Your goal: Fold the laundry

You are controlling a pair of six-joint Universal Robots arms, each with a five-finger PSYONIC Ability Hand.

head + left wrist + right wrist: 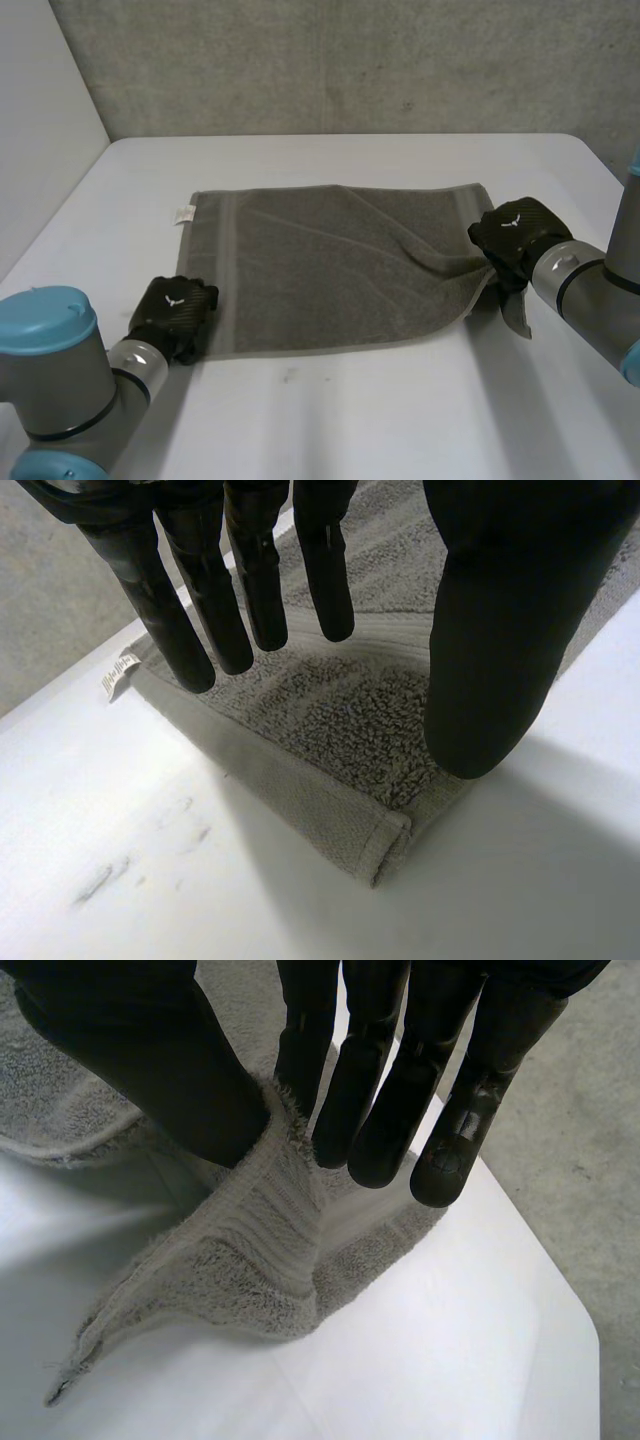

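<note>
The left hand [500,620] hangs over the near left corner of the towel [320,270], its fingers straight and spread away from the thumb, holding nothing. Its thumb tip is down close to the pile, but its wrist view does not make clear whether it touches. That view shows what the head view hides under the back of the hand: the hemmed corner lies flat on the table [400,420], with one turned-up fold at the very tip. A small white label [183,213] sticks out at the far left corner.

The right hand [170,1080] is closed on the towel's right edge. Its own wrist view shows the cloth pinched between the thumb and the fingers and drawn up into a ridge. From the pinch the near right corner trails down to the table beside the hand. The head view shows only the back of this hand, but it adds the creases running from the grip across the right half of the towel. The left half lies flat and smooth, spread across the middle of the table. A grey wall [350,60] stands behind the table's far edge.
</note>
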